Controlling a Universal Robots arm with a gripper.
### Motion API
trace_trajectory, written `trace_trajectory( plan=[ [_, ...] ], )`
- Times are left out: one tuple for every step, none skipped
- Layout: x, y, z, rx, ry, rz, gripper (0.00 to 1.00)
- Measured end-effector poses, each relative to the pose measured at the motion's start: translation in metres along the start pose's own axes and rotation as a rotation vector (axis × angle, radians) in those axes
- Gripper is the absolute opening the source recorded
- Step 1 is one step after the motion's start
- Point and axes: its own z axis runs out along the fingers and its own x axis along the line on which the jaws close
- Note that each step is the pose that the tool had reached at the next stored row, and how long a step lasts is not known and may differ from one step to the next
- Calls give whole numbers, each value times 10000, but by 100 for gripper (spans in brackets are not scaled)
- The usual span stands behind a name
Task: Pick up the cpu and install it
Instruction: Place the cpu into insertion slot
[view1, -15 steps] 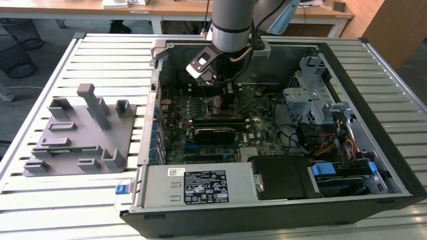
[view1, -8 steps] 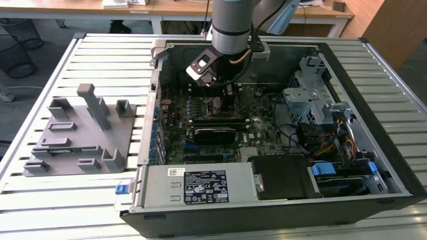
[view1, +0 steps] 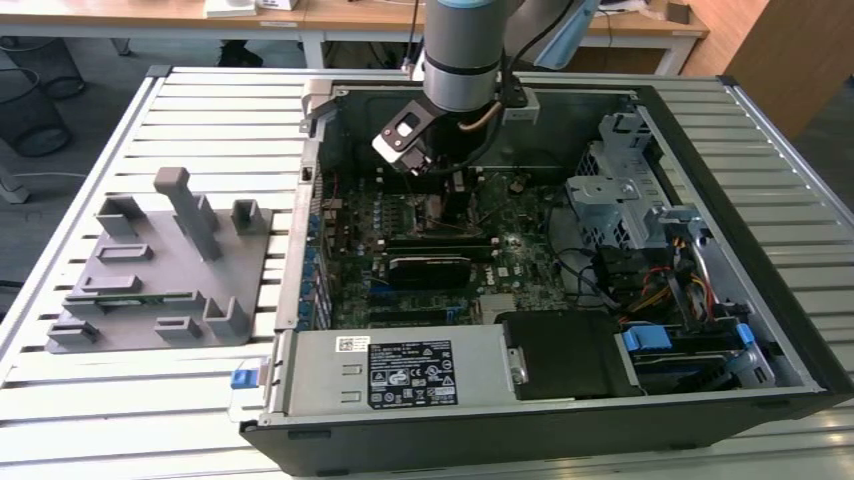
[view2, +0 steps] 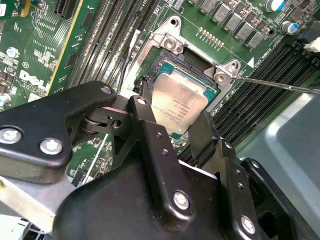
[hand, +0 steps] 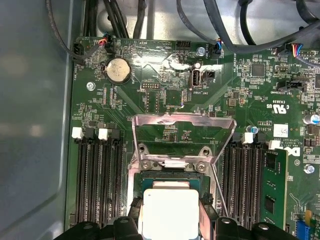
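Silver-grey metal tops the small flat square cpu (view2: 181, 102), which in the second wrist view is framed by the two black fingers of the gripper (view2: 172, 119). The fingers are drawn in narrow, each set against an opposite edge of the chip, so it is judged to be held.

The cpu is placed over the black square socket (view2: 197, 61) on the green motherboard (view1: 523, 240), inside the open black computer case (view1: 694, 420) that rests on the pale slatted worktop (view1: 214, 120). Whether it is seated or just above the contacts cannot be told. The socket's silver hinged load plate (hand: 182, 120) is raised on the far side, and the thin wire lever (view2: 270, 82) is swung out close beside one finger.

Harm could be done in several ways:
- Contacts could be bent if the chip were let down tilted or turned off the socket's outline.
- A corner could be caught on the metal frame.
- The lever could be struck by the nearby finger.
- The chip could be dragged askew if one finger came away before the other.

The grey plastic fixture plate with upright posts (view1: 147, 290) lies well apart on the worktop, at the exterior view's left — outside the case.
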Motion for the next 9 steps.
trace_trajectory(
  plan=[
    [0, 0, 3, 1, -1, 28, 53],
    [0, 0, 7, 1, -1, 55, 53],
    [0, 0, 11, 1, -1, 90, 53],
    [0, 0, 15, 2, -2, 129, 53],
    [0, 0, 18, 3, -2, 155, 53],
    [0, 0, 22, 3, -2, 160, 53],
    [-2, -1, 26, 4, -3, 160, 53],
    [-5, -1, 31, 3, -3, 160, 53],
    [-7, -1, 35, 3, -3, 160, 53]
  ],
)
